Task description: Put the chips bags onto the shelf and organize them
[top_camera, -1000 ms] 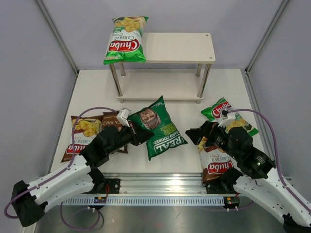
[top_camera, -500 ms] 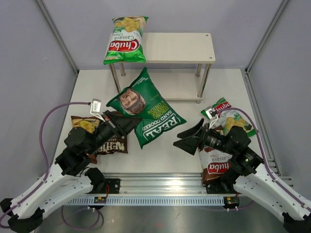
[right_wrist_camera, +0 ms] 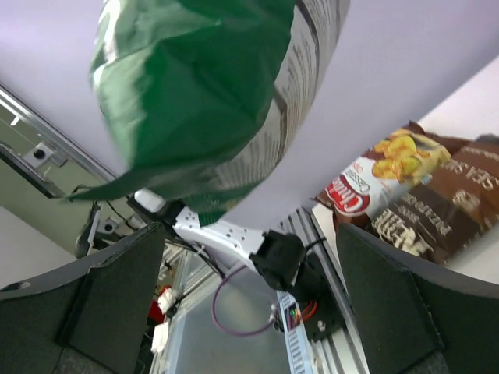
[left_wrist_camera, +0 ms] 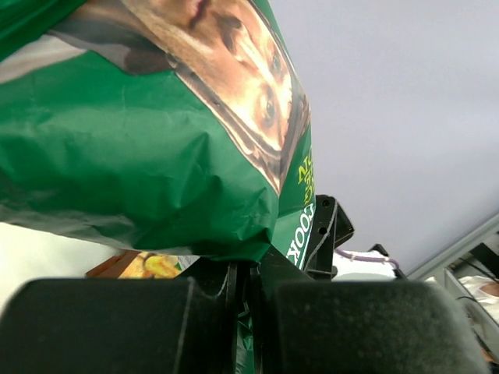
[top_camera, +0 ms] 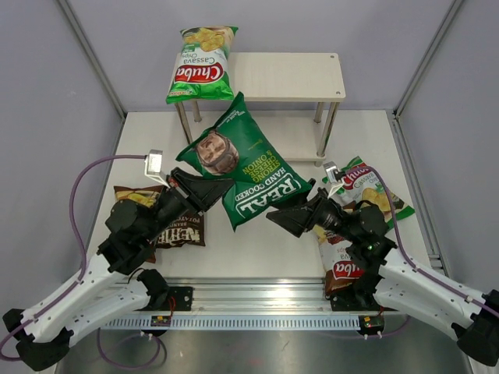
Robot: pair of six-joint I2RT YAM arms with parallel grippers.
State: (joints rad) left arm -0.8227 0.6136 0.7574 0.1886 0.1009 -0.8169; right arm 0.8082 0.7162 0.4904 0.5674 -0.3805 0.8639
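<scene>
My left gripper (top_camera: 212, 192) is shut on the lower left edge of the dark-green REAL bag (top_camera: 243, 165) and holds it tilted in the air in front of the shelf (top_camera: 300, 76). In the left wrist view the REAL bag (left_wrist_camera: 148, 140) fills the upper left of the frame above the pinching left gripper (left_wrist_camera: 253, 274). Just off the bag's lower right corner my right gripper (top_camera: 285, 219) stands open and holds nothing. The right wrist view looks up at the REAL bag (right_wrist_camera: 199, 93) from underneath, beyond the wide-open right gripper (right_wrist_camera: 249, 308). A light-green Chuba bag (top_camera: 201, 65) lies on the top board's left end and overhangs it.
A brown Chuba bag (top_camera: 131, 199) and a dark-brown Kettle bag (top_camera: 184, 231) lie on the table under my left arm. A light-green Chuba bag (top_camera: 376, 192) and a brown Chuba bag (top_camera: 343, 263) lie at the right. Grey walls enclose the table.
My left gripper has lifted the REAL bag off the table, up and toward the shelf. My right gripper has swung left to the bag's lower right corner, staying open.
</scene>
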